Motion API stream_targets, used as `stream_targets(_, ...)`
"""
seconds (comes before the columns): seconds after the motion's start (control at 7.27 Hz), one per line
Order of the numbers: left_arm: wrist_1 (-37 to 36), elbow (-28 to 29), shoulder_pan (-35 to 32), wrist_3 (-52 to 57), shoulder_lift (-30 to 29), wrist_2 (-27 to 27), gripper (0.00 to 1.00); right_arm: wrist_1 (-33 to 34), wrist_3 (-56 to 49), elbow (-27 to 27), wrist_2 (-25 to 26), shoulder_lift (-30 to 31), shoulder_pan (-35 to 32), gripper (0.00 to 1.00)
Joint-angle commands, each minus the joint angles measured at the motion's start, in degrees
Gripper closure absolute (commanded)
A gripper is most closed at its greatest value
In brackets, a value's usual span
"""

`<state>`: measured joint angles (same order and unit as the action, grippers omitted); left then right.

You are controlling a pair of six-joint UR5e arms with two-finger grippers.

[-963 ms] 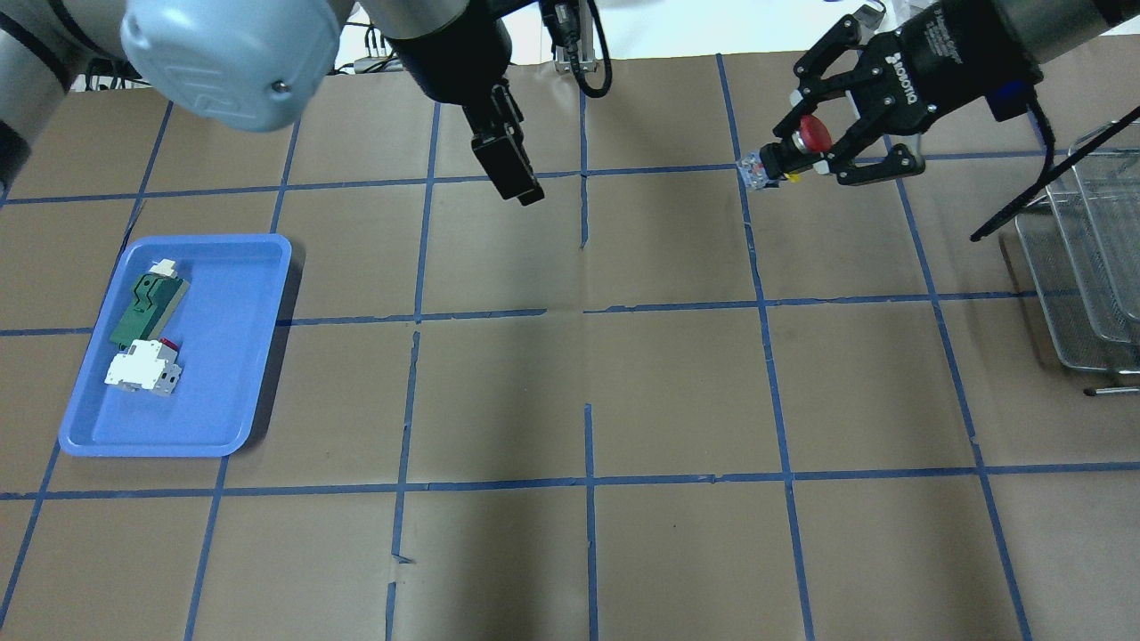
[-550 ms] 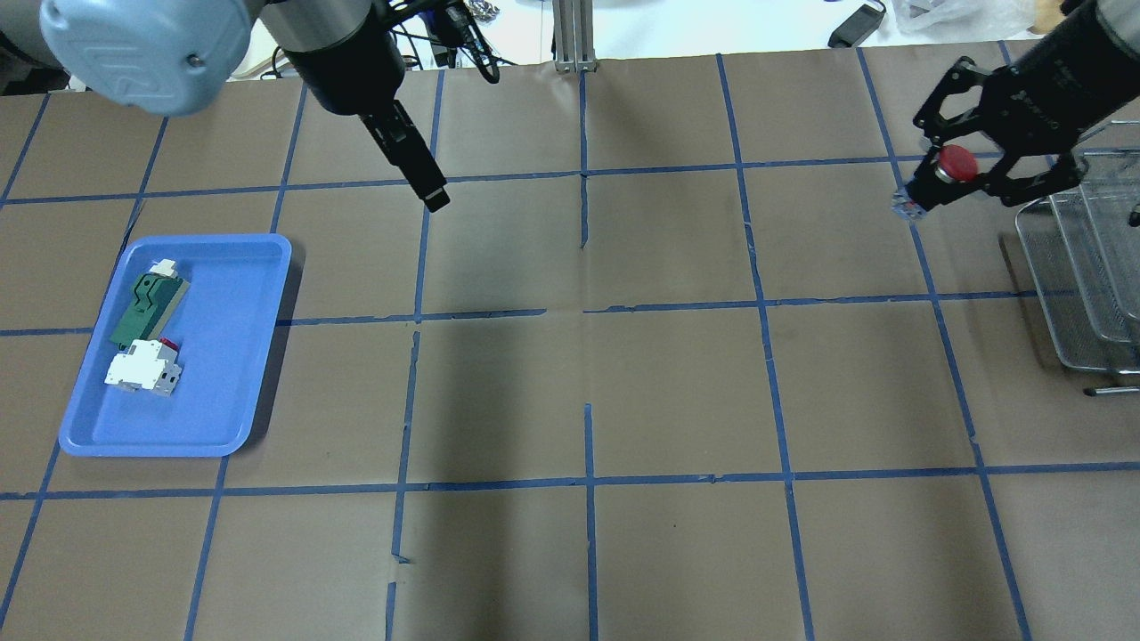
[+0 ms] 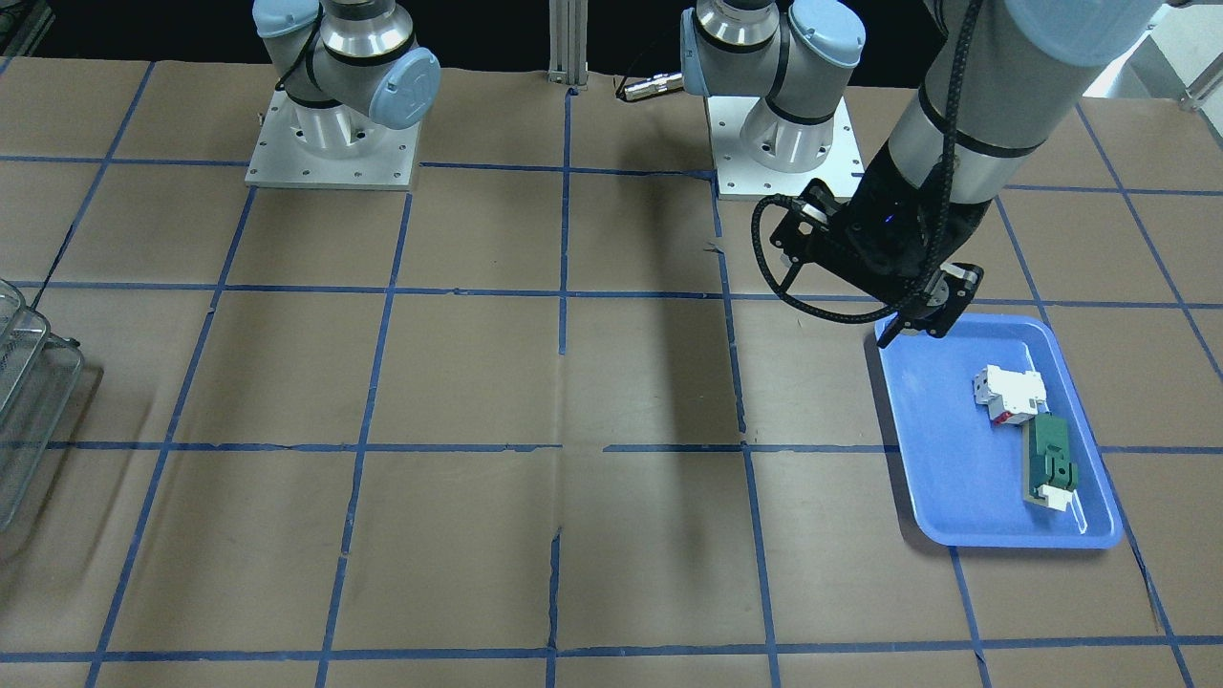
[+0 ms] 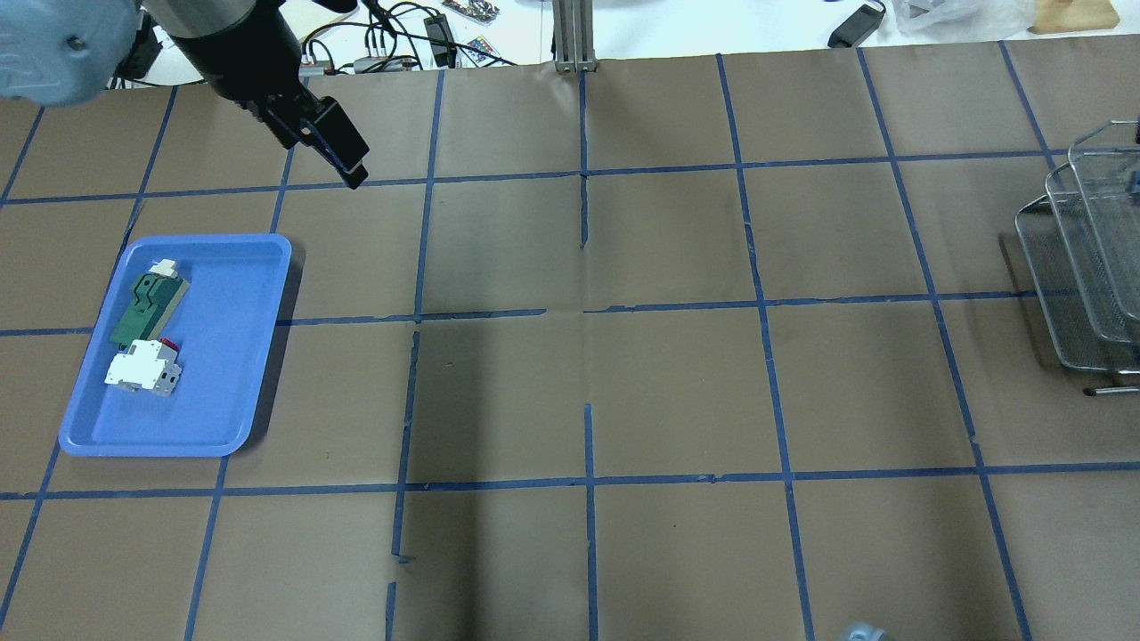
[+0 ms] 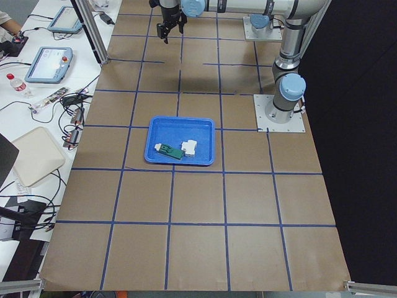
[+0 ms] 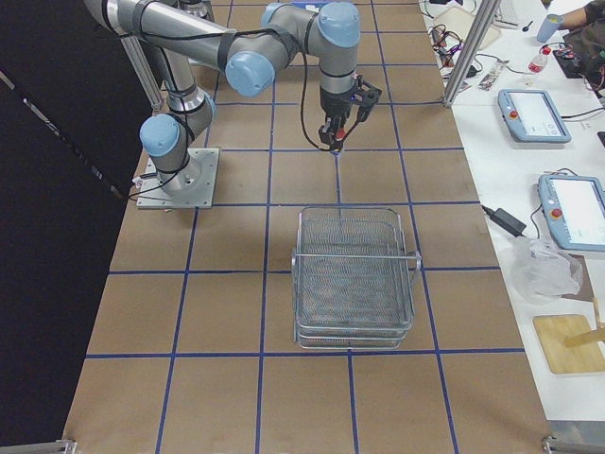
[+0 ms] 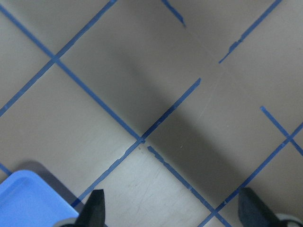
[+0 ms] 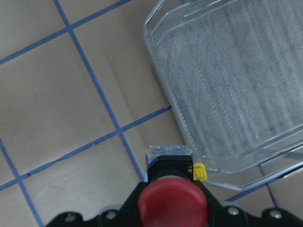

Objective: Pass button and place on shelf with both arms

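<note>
Just off shelf (image 8: 236, 85) corner, I see R gripper (image 6: 336, 132) pinching button (image 8: 173, 203), red cap toward wrist cam. L gripper (image 7: 171, 215) fingers spread, hovering by blue tray (image 7: 28, 198) corner.

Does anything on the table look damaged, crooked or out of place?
Only a small flaw: the blue tape lines are broken and offset near the middle of the table. The button is gripped in the right pincer, near the shelf.
</note>
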<state>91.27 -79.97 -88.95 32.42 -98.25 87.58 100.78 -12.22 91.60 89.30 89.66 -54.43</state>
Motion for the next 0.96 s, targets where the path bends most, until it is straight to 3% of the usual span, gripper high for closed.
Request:
stream_targets(0.0,0.0,-0.2,0.5,-14.5,1.4,1.2,0.0,12.9,-11.3,0.2,0.6,-3.8,2.7,1.0)
stream_targets(0.41,0.7,-0.3,0.9,-28.5,2.1,1.4,0.0,23.9,-13.2,4.8,0.7,-8.1,3.4,1.0)
stream_targets(0.69,0.2,-0.8,0.8,-31.0,2.0,1.4,0.0,25.2,-13.4,5.2,0.6,-11.0,5.8,1.0)
stream_targets(0.83,0.1,-1.0,1.0,-31.0,1.9,1.3,0.0,24.6,-14.3,5.0,0.2,-11.3,6.8,0.61)
